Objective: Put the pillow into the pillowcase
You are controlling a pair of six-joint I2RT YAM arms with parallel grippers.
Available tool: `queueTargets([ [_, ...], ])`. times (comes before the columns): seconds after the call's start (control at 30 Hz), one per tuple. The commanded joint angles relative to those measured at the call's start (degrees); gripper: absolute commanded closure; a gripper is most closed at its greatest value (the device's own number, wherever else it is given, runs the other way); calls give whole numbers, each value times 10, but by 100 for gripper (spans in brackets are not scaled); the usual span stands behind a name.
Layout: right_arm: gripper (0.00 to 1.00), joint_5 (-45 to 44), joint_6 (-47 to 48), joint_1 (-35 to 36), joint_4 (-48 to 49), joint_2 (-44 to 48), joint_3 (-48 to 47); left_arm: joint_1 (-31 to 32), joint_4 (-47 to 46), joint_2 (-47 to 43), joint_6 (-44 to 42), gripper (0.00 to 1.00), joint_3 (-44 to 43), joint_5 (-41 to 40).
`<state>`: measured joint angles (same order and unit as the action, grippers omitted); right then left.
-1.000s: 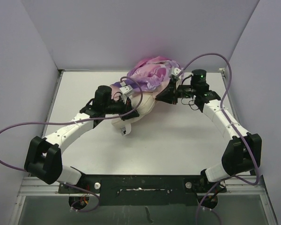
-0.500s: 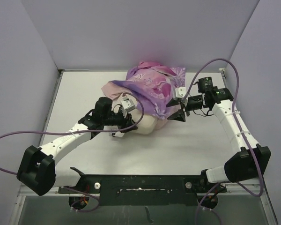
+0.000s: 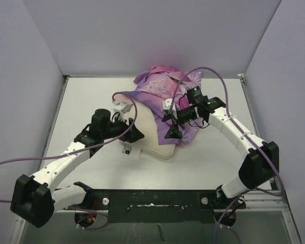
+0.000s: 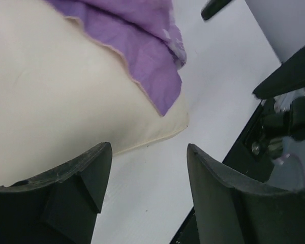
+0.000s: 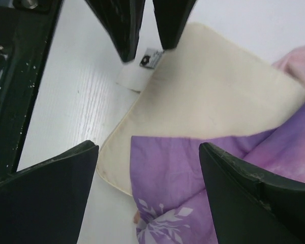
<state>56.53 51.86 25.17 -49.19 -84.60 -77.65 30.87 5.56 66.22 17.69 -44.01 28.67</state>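
On the surface (image 3: 91, 96): pillow (image 3: 155, 142) partly under pillowcase (image 3: 157, 86).
Left pincer (image 4: 148, 148): parted, gripping nothing.
Right pincer (image 5: 148, 148): wide apart, empty, above both.

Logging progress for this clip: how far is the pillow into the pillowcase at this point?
Partly done: the pillowcase covers the far part of the pillow. In hand: nothing; the left gripper and right gripper hang open beside it. Left to do: the cream near end lies bare.
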Motion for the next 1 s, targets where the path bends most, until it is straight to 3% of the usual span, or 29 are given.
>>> queueTargets([
  [0.0, 22, -114, -120, 17, 124, -53, 9, -86, 15, -28, 214, 41, 57, -14],
  [0.13, 25, -173, -178, 30, 182, -96, 12, -134, -32, -31, 272, 39, 104, -26],
  [0.3, 25, -218, -219, 38, 217, -134, 19, -161, -6, 18, 250, 34, 85, -28],
  [0.37, 32, -230, -222, 38, 215, -148, 14, -167, -4, 45, 247, 32, 81, -23],
  [0.43, 51, -232, -215, 37, 200, -152, 6, -168, -15, 67, 247, 32, 82, -14],
  [0.53, 91, -225, -183, 37, 170, -149, -1, -167, -59, 94, 262, 34, 98, -2],
  [0.57, 99, -219, -176, 37, 158, -149, -6, -167, -75, 104, 268, 37, 104, 2],
  [0.7, 100, -119, -144, 35, 80, -126, -38, -167, -121, 123, 280, 55, 108, 26],
  [0.83, 100, 13, -76, 36, 2, -77, -46, -160, -143, 122, 279, 62, 109, 36],
  [0.97, 100, 33, -23, 43, -22, -19, -1, -144, -177, 119, 288, 69, 117, 33],
])
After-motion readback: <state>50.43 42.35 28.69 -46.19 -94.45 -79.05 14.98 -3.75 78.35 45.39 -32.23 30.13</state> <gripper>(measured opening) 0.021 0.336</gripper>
